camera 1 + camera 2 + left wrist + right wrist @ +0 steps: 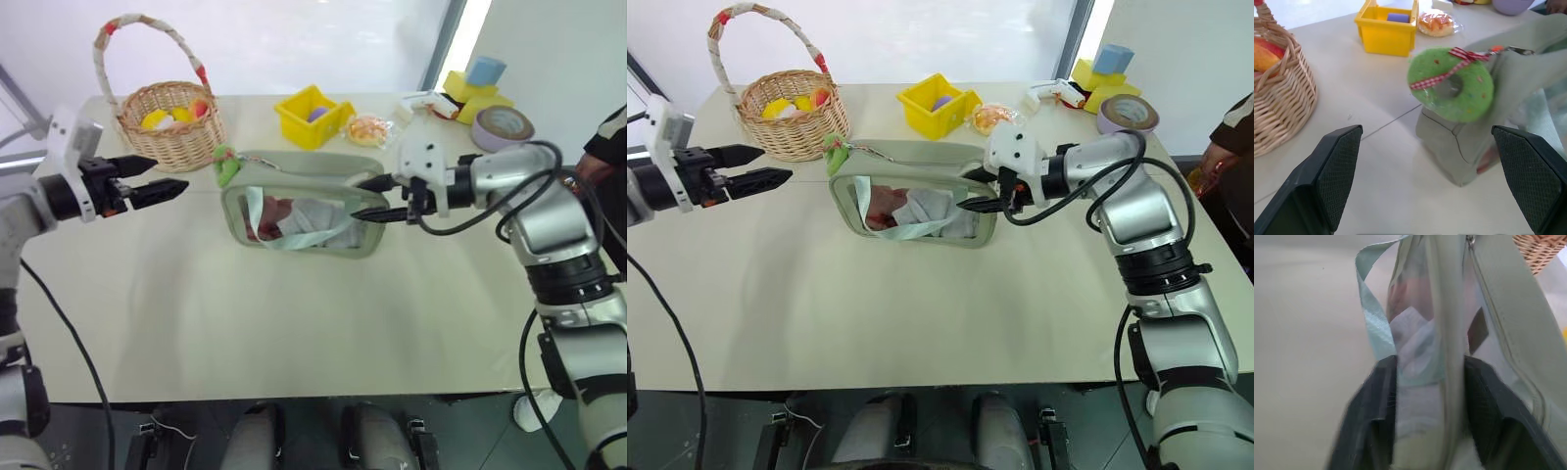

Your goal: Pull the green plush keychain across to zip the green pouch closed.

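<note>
Here the green plush keychain (1450,84) hangs ahead of the spread left gripper (1437,181) fingers.

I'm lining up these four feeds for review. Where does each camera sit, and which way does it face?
Left eye: on the head, looking down over the table; both arms show, green pouch central.
Right eye: beside it, same scene, slightly shifted.
Left wrist: on the left arm, looking between the left pincer's spread fingers at the green plush keychain, wicker basket and yellow bin.
Right wrist: on the right arm; the right pincer is closing on the pouch's end.
Shared: both wrist views show the pouch.
</note>
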You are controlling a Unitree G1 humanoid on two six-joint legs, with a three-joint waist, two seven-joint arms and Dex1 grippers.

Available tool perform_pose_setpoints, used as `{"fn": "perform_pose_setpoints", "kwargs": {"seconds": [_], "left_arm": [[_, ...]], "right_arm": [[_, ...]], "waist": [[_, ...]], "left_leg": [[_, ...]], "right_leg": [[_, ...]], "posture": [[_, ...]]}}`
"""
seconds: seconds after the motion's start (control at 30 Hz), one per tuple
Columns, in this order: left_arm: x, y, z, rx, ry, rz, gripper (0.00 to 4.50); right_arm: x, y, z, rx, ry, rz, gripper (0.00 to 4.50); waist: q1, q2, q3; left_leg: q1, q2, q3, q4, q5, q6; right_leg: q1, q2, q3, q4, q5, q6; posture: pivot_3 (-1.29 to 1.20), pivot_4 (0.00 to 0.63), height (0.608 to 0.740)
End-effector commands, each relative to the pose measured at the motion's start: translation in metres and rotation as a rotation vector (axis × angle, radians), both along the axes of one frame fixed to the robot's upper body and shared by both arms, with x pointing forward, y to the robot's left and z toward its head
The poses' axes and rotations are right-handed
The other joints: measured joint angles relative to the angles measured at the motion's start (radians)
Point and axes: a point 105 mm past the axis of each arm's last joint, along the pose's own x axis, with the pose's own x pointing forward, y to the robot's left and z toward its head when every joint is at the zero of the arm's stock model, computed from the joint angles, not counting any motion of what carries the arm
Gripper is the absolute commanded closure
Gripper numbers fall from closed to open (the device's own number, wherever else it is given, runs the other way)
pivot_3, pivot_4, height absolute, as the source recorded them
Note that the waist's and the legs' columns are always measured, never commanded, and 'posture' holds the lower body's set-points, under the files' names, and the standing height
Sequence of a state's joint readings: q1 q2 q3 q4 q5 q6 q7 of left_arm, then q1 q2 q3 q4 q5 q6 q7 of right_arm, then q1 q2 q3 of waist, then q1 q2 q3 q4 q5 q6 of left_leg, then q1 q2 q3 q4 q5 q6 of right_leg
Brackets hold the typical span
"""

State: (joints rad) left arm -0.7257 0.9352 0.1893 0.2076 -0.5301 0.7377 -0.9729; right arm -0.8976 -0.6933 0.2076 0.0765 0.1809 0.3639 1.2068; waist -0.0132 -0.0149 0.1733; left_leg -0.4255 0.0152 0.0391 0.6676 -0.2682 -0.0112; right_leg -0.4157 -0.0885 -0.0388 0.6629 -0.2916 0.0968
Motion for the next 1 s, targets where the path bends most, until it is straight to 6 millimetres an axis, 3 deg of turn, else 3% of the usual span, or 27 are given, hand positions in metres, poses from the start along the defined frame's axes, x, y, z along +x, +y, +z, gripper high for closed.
{"fn": "perform_pose_setpoints", "kwargs": {"seconds": [0.03, 0.33, 0.47, 0.53, 0.77, 0.8, 0.9, 1.0], "left_arm": [[0.009, -0.004, 0.01, 0.008, -0.053, -0.016, 0.0], [0.047, -0.026, -0.015, -0.053, -0.055, -0.012, 0.0], [0.052, -0.038, -0.018, -0.079, -0.057, -0.045, 0.0], [0.05, -0.042, -0.011, -0.101, -0.068, -0.072, 0.75], [0.04, -0.034, 0.016, -0.125, -0.125, -0.091, 4.22], [0.038, -0.031, 0.023, -0.143, -0.135, -0.091, 4.42], [0.029, -0.031, 0.045, -0.186, -0.161, -0.123, 4.42], [0.019, -0.051, 0.059, -0.174, -0.178, -0.222, 4.42]], "right_arm": [[0.0, 0.001, 0.009, 0.002, -0.066, 0.014, 4.43], [-0.017, 0.006, 0.003, -0.007, -0.044, 0.078, 4.43], [-0.019, 0.007, -0.001, -0.007, -0.037, 0.08, 4.43], [-0.02, 0.008, -0.001, -0.003, -0.037, 0.078, 4.5], [-0.013, 0.008, -0.001, 0.003, -0.057, 0.055, 4.5], [-0.012, 0.007, 0.0, 0.006, -0.063, 0.049, 4.5], [-0.008, 0.006, 0.001, 0.01, -0.075, 0.037, 4.5], [-0.004, 0.006, 0.004, 0.017, -0.084, 0.028, 4.5]], "waist": [[0.0, 0.0, 0.0], [-0.001, 0.0, 0.0], [-0.002, 0.0, 0.0], [-0.001, 0.0, 0.0], [-0.003, 0.0, 0.0], [-0.003, 0.0, 0.0], [-0.003, 0.0, 0.0], [-0.002, 0.0, 0.0]], "left_leg": [[0.0, 0.0, 0.0, 0.0, 0.0, 0.0], [0.0, -0.001, 0.001, 0.001, 0.001, -0.002], [0.0, 0.0, 0.001, 0.001, 0.001, -0.002], [0.0, 0.0, 0.001, 0.001, 0.002, -0.004], [0.0, 0.0, 0.0, 0.001, 0.002, -0.004], [0.0, 0.0, 0.0, 0.001, 0.002, -0.004], [0.0, 0.0, 0.0, 0.001, 0.002, -0.004], [0.0, 0.0, 0.0, 0.001, 0.002, -0.004]], "right_leg": [[0.0, 0.0, 0.0, 0.0, 0.0, 0.0], [0.001, 0.0, 0.0, 0.0, 0.0, 0.0], [0.0, 0.001, 0.0, 0.0, 0.0, 0.0], [0.0, 0.001, 0.0, 0.0, 0.0, 0.0], [0.0, 0.001, 0.0, 0.001, 0.0, 0.0], [0.0, 0.001, 0.0, 0.001, 0.0, 0.0], [0.001, 0.001, 0.0, 0.001, 0.0, 0.0], [0.001, 0.001, 0.0, 0.001, 0.0, 0.0]], "posture": [[0.0, 0.15, 0.739], [0.0, 0.15, 0.739], [0.0, 0.15, 0.739], [0.0, 0.15, 0.739], [0.0, 0.15, 0.739], [0.0, 0.15, 0.739], [0.0, 0.15, 0.739], [0.0, 0.15, 0.739]]}}
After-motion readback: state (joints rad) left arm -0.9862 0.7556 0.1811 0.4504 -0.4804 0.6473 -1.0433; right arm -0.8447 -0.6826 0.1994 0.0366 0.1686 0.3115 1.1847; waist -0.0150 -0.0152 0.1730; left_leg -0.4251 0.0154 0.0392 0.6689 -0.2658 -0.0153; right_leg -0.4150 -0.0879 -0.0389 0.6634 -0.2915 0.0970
